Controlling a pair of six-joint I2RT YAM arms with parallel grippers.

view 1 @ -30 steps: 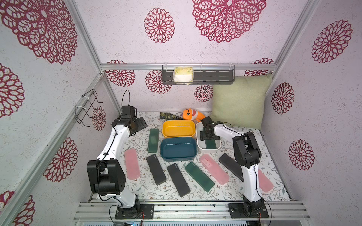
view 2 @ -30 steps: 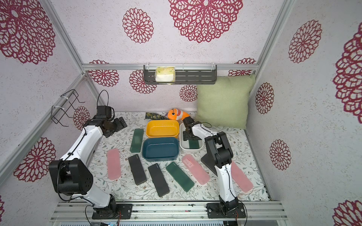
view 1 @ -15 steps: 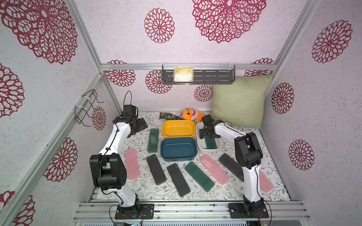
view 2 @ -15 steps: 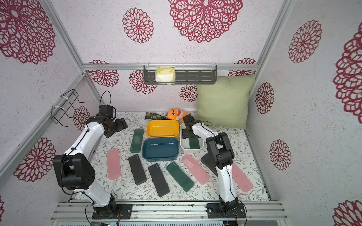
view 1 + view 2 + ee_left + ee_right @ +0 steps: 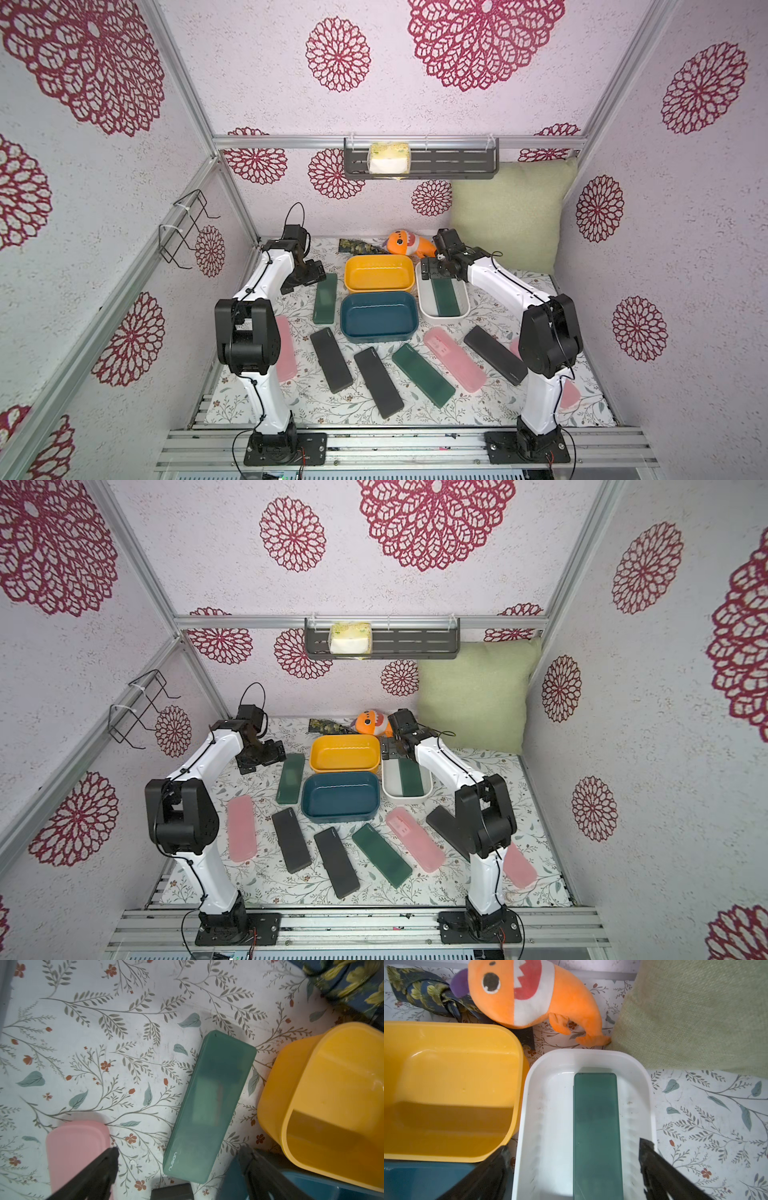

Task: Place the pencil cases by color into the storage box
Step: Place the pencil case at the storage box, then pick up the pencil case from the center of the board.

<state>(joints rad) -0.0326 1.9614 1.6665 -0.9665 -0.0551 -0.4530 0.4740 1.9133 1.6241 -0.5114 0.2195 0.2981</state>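
R tool [image 5: 574, 1148] is hanging wide open, empty, over green case [image 5: 596, 1126] lying in white tub [image 5: 546, 1088] below it; L tool [image 5: 179, 1150], likewise open/empty, is hovering above 2nd green case [image 5: 209, 1101], prob. needing descent + grip.

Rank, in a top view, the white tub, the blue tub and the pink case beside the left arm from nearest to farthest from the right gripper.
1. White tub: on the right, its far end lies under the right gripper.
2. Blue tub: centre, nearer the front.
3. Pink case: far left side.
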